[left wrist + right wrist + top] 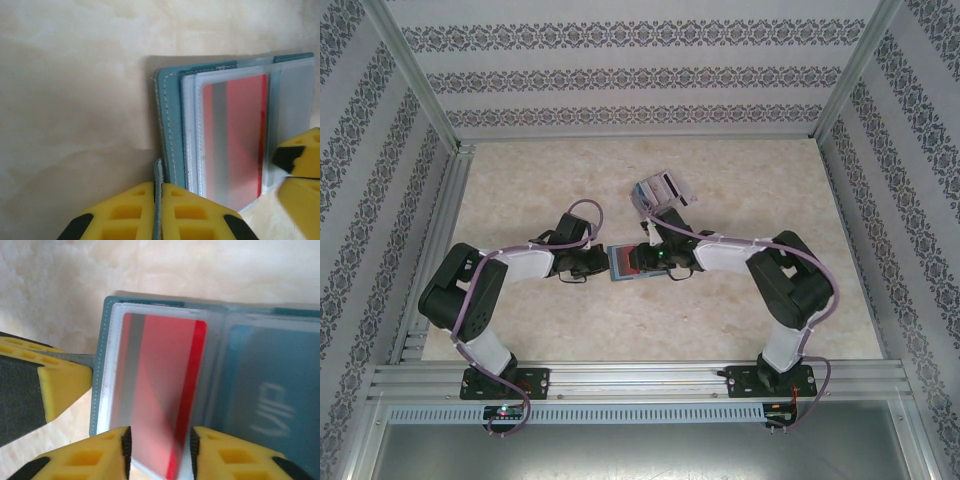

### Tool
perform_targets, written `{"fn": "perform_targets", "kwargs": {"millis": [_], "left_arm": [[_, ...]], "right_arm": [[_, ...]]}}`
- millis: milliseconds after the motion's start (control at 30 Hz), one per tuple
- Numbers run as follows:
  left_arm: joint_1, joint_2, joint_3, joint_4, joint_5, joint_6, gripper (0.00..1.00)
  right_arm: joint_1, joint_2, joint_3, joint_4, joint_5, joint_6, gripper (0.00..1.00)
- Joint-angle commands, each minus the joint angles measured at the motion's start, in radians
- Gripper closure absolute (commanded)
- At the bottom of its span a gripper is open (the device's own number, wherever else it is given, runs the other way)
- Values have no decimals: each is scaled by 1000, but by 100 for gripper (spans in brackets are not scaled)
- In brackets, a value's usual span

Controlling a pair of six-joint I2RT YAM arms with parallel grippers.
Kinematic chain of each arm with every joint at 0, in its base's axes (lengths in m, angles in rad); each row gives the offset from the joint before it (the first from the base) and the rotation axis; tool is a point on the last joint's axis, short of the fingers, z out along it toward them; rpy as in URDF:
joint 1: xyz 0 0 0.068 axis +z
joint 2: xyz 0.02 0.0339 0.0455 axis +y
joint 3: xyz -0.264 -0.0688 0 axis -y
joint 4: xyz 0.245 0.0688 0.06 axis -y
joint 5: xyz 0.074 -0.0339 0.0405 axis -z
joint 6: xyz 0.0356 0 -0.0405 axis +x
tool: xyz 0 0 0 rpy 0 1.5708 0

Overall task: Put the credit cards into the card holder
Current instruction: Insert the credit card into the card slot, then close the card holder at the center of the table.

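Card holder [623, 263] open flat mid-surface [520, 190], red card [160, 385] in clear sleeve. Credit cards [662, 190] fanned at its 1 o'clock, apart. Left fingers [130, 212] clamped on holder's teal edge, 9 o'clock. Right fingers [90, 460] apart over red card, 3 o'clock.

You're working in a robotics lab test cell: aluminium extrusion framing [415, 72] boxes in a marble-look table [520, 180], striped patterned wallpaper [640, 75] covers the panel walls, and the left arm [470, 300] and right arm [790, 285] are bolted to the front rail [640, 377].
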Motion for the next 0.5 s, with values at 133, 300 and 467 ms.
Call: {"fn": "perform_targets", "kwargs": {"millis": [133, 300, 467], "left_arm": [[-10, -30, 22, -17, -2, 17, 96], [-10, -26, 25, -10, 4, 13, 96], [-11, -25, 25, -6, 6, 9, 96]], "right_arm": [[-172, -173, -87, -80, -30, -36, 53], [-229, -96, -118, -31, -138, -4, 51], [-228, -5, -105, 27, -181, 13, 49]]}}
